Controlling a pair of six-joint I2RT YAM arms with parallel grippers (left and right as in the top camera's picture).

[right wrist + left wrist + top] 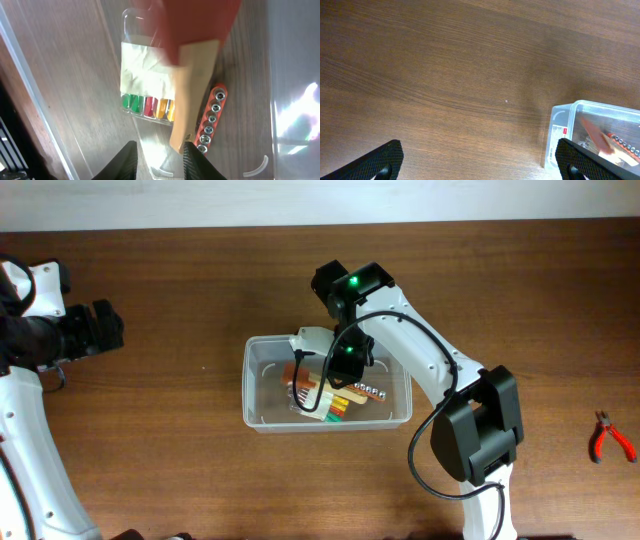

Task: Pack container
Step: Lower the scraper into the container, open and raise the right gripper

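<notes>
Pincer on right point(161, 161) part-open over wooden handle point(192, 90) in container point(247, 385); left pincer point(480, 160) wide, empty.

— Where is the clear plastic rectangular container point(247, 385)?

— In the middle of the brown wooden table point(160, 440). The right end effector point(337, 380) is over it.

— What lies in it?

— A clear pack of coloured bits point(145, 85), a wooden-handled tool point(192, 100) partly on top of that pack, and an orange rail of metal sockets point(211, 120) just beside the handle.

— And outside?

— The red-handled pliers point(610, 438) lie far off on the right. The left end effector point(100, 328) is well off to the left.
</notes>
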